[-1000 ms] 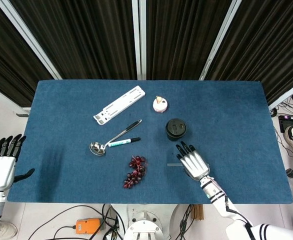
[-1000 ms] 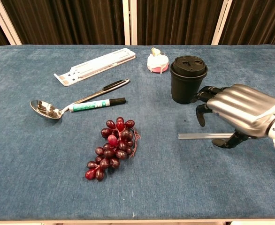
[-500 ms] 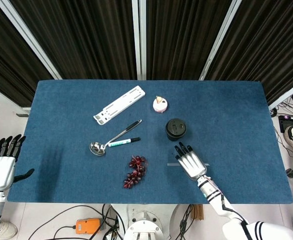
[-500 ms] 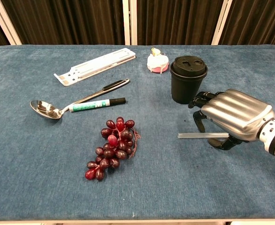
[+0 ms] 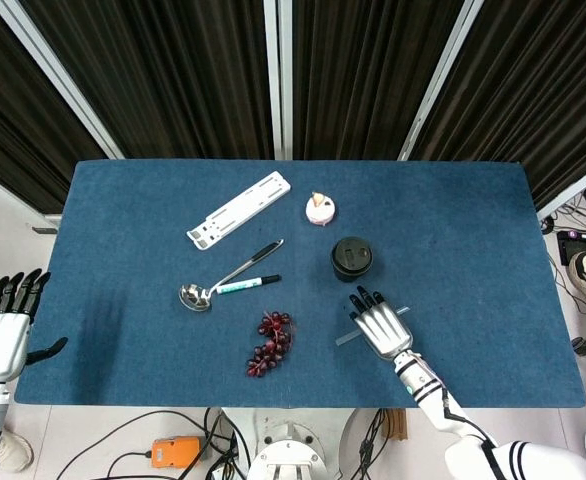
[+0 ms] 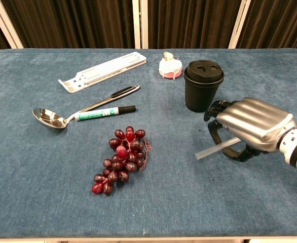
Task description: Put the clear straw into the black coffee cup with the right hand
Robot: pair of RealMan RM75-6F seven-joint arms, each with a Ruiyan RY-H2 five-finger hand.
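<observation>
Chest view: right hand (image 6: 250,124) pinching clear straw (image 6: 212,150), free end tilted, near black coffee cup (image 6: 203,85) for lid insertion. Left hand (image 5: 3,330) idle, fingers spread.

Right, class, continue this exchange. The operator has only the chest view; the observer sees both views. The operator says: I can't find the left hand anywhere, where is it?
Observer: The left hand is off the left edge of the table, fingers apart, holding nothing.
Operator: And the far end of the straw? The right hand covers it for me.
Observer: In the head view the straw runs slantwise under the right hand. Its far end pokes out on the hand's right side, apart from the cup.
</observation>
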